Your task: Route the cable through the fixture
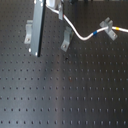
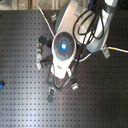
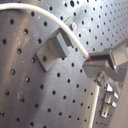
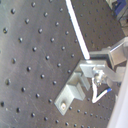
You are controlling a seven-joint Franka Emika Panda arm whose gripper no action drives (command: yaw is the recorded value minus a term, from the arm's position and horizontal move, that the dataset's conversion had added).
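Gripper (image 3: 89, 60) jaws are pinched on the cable (image 1: 85, 36), held above the board. In the first exterior view the fixture (image 1: 66, 40) stands just below the cord, which runs toward the first exterior view's right, across the fork.

Lab bench, by look of it. I work over black metal board (image 1: 65, 95) drilled with even grid of small holes, kind used for mounting test rigs; same board in both exterior views and both wrist views. Small grey metal brackets (image 1: 66, 40) stand on it. My own bundled black wiring (image 2: 87, 25) loops overhead. No household things anywhere.
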